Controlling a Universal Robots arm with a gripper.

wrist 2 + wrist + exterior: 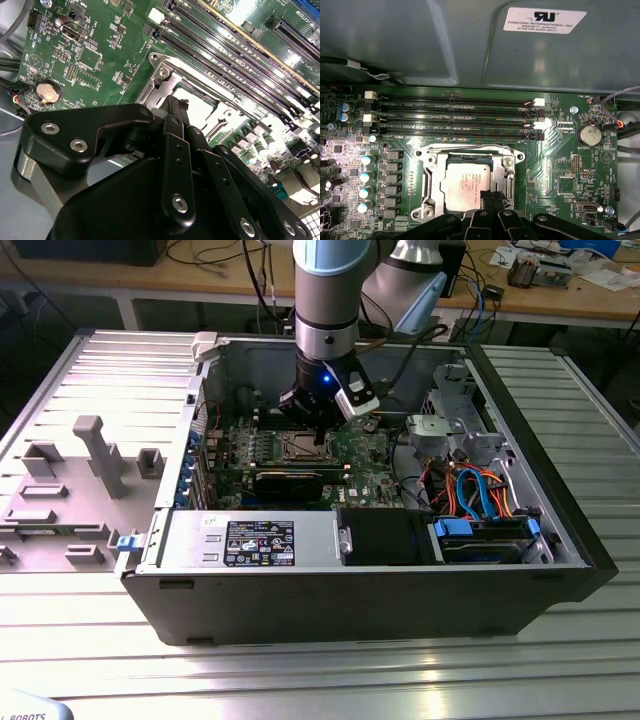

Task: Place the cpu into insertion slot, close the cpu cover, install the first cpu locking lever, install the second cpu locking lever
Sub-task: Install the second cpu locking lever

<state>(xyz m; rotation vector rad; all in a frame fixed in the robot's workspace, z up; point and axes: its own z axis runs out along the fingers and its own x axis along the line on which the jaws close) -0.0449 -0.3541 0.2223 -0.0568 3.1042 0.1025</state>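
Observation:
The cpu [465, 182] lies flat in the insertion slot [305, 447] on the green motherboard, its silver-grey top showing. The cpu cover [431, 172] lies down around it as a silver frame, with the chip seen through the cut-out. My gripper [492, 196] hangs just over the chip's edge and the cover's side bar, fingers pressed together with nothing visible between them. In the second wrist view the black fingers [176, 120] end right above the cpu [197, 107] and the cover [162, 80]. Whether they touch the metal, I cannot tell. The slot's contact field is hidden under the chip.
Long black memory slots [455, 120] run beside the socket. A row of capacitors [366, 175] stands on its other side, and a coin battery [590, 134] sits farther off. The case wall [470, 45] rises close behind. Drive bays and blue and orange cables [480, 500] fill the exterior view's right.

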